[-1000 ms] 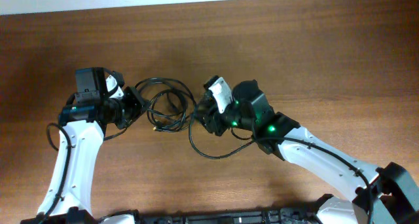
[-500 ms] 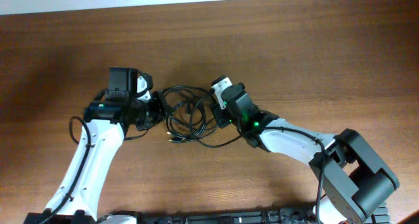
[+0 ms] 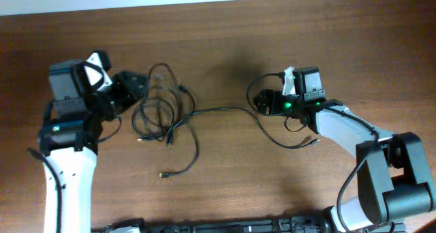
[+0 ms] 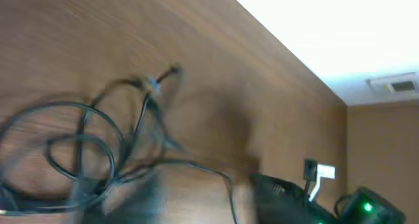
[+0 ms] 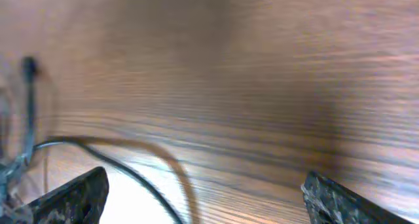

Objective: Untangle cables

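A tangle of thin black cables (image 3: pixel 158 107) lies on the wooden table left of centre, and in the left wrist view its loops (image 4: pixel 85 152) show blurred. One long cable (image 3: pixel 225 110) runs out of it to the right and curls under my right arm. Another end (image 3: pixel 163 173) trails toward the front. My left gripper (image 3: pixel 136 86) sits at the tangle's upper left edge; its jaws are too blurred to read. My right gripper (image 3: pixel 255 100) (image 5: pixel 203 198) stands wide open, fingertips (image 5: pixel 78 194) far apart, with the long cable (image 5: pixel 111 162) lying on the table below.
The brown wooden table (image 3: pixel 272 42) ends at a pale strip along the back. My right arm's black body (image 4: pixel 294 198) with a green light shows in the left wrist view. Nothing besides the cables and arms is on the table.
Both arms have drawn apart, the left going left and the right going right. The bunched cables have spread, one strand stretched out to the right. The right gripper has opened wide.
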`<action>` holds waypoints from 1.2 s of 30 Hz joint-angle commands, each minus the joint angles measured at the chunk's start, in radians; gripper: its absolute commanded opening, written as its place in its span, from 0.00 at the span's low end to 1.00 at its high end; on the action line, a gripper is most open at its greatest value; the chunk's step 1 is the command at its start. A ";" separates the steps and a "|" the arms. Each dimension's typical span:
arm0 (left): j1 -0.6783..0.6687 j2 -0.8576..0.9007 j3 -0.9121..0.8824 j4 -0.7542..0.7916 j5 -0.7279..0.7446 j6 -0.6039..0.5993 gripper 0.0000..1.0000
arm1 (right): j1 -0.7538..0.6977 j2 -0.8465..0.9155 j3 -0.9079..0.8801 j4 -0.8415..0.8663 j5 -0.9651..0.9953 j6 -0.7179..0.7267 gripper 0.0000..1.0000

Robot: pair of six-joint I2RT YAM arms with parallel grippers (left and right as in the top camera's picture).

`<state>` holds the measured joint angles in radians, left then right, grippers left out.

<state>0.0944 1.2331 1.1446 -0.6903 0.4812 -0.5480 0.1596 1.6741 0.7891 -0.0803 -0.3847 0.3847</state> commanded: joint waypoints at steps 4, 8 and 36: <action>-0.055 0.068 0.016 -0.029 -0.019 0.000 0.99 | -0.003 -0.019 0.002 0.010 -0.091 -0.010 0.96; -0.055 0.068 0.016 -0.029 -0.019 0.000 0.99 | -0.004 -0.019 0.002 0.121 -0.282 -0.013 0.98; -0.304 0.467 0.146 -0.211 -0.249 0.106 0.00 | 0.155 -0.017 0.002 0.391 -0.379 0.077 0.98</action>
<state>-0.1303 1.7672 1.1687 -0.8906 0.1818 -0.4969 0.3767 1.6707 0.7834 0.3603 -0.7853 0.4683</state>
